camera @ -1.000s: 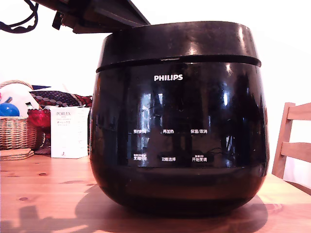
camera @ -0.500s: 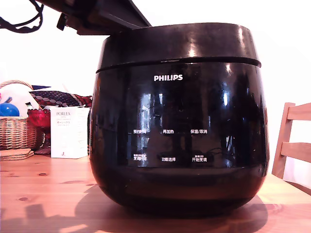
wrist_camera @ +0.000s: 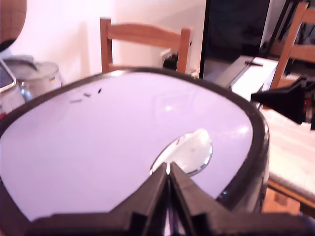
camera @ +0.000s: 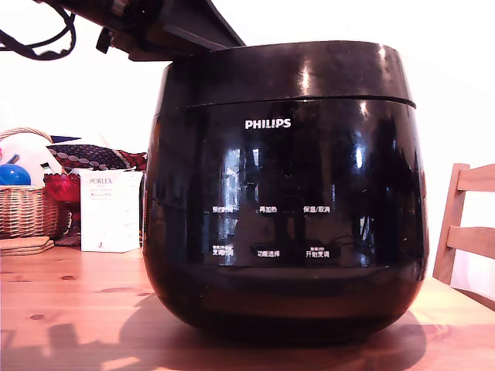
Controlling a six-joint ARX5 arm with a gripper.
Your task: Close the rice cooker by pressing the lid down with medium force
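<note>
Rice cooker (camera: 285, 201) fills the middle of the exterior view, a glossy black pot standing on the wooden bench (camera: 69, 309) with a white PHILIPS logo (camera: 267, 124) and white Chinese button labels on its front. Its lid (camera: 286, 73) sits down on the body, with only a thin seam showing between the two; whether it is latched cannot be told. At about 10 o'clock from the cooker in the exterior view, the dark arm (camera: 155, 27) reaches in over the lid's upper edge. In the wrist view the end effector (wrist_camera: 169, 184) has its two black fingers pressed together with just a hairline between them, holding nothing, tips resting on or just above the pale, shiny lid top beside a silvery oval inset (wrist_camera: 184, 152). At 9 o'clock of the cooker in the exterior view stand a white box (camera: 110, 210) and a wicker basket (camera: 27, 209); at 3 o'clock is a wooden chair (camera: 464, 232).
</note>
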